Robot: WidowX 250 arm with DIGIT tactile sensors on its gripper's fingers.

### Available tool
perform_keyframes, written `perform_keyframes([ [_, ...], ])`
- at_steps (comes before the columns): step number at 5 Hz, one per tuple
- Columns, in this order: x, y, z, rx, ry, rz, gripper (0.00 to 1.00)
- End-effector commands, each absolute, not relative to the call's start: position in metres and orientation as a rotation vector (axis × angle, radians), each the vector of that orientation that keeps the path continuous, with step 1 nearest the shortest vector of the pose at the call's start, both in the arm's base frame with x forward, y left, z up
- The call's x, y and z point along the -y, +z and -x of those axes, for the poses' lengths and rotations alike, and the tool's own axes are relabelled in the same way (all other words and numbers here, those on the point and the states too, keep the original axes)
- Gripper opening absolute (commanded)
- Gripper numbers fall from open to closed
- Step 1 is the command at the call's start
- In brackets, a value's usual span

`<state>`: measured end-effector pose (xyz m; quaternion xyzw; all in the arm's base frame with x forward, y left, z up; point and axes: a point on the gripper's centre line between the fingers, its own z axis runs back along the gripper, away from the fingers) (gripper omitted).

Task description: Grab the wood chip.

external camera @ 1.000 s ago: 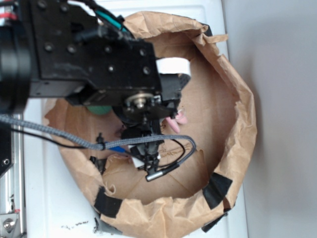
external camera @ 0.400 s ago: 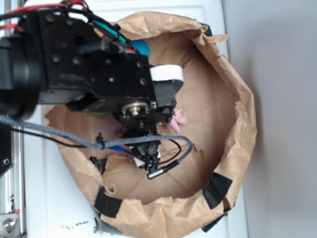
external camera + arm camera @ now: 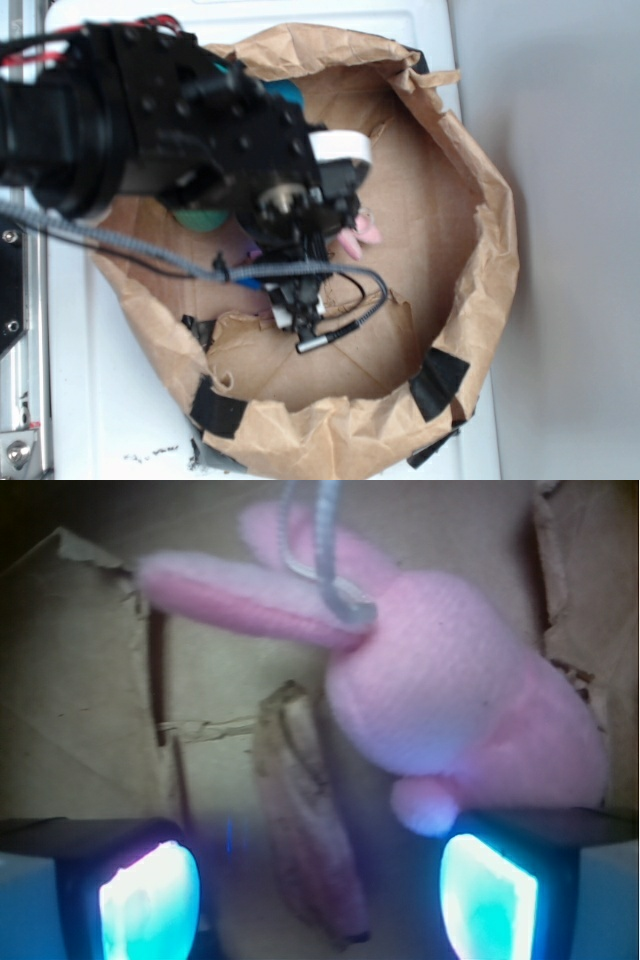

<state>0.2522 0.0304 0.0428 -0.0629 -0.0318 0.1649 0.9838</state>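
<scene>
In the wrist view the wood chip [image 3: 303, 810], a brown jagged sliver with pointed ends, lies flat on the brown paper. It sits between my two glowing fingers [image 3: 148, 895], touching neither. My gripper [image 3: 318, 892] is open around it, low over the paper. A pink plush bunny [image 3: 455, 695] lies just right of and above the chip, its round tail near the right finger. In the exterior view my gripper [image 3: 297, 305] points down inside the paper ring and hides the chip. Only part of the pink plush bunny [image 3: 358, 236] shows beside the wrist.
A crumpled brown paper wall [image 3: 490, 230] held with black tape [image 3: 437, 384] rings the floor. A torn paper flap [image 3: 75, 680] lies left of the chip. A grey cable with a metal tip [image 3: 312, 346] hangs below the gripper. A green object [image 3: 197, 219] sits under the arm.
The arm has tilted, its body swinging to the right in the exterior view. The gripper tip stays over nearly the same spot beside the pink plush bunny.
</scene>
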Motion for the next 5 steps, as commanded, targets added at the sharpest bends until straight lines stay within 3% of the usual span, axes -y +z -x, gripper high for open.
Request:
perform_keyframes([
  [1,-0.043,0.044,-0.266,0.121,0.265,0.128,1.0],
  [2,-0.049,0.047,-0.287,0.112,0.279,0.128,0.92],
  [3,-0.045,0.056,-0.287,0.114,0.278,0.137,1.0],
  [5,-0.044,0.082,-0.281,0.098,0.298,0.179,1.0],
])
